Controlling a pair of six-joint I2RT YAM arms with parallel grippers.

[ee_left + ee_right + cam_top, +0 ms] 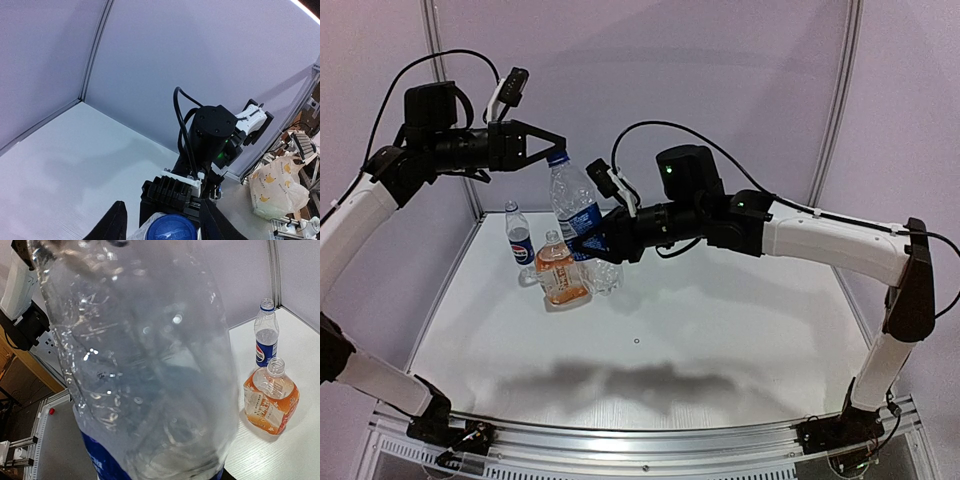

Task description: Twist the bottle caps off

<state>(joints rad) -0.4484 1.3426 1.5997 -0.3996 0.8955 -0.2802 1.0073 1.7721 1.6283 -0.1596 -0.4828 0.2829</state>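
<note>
Left tool (552, 150) straddles the blue cap (558, 157) atop the raised bottle (572, 195). Its wrist view shows fingers (112, 225) either side, but whether they pinch it I cannot tell. Right tool (594, 238) is clamped on that bottle's label. The right wrist and top views both show open necks on the slim bottle (266, 332) and orange-labelled bottle (271, 400) standing on the bench (300, 455).

**newbie:** where's the room on this table (740, 350)?

**oldhand:** near half and right side are wide open. Back left is crowded: slim bottle (519, 238) and orange bottle (560, 272) just beside each other, tilted bottle (570, 190) close beside them, right gripper (596, 236) round its middle, left gripper (550, 150) at its top.
</note>
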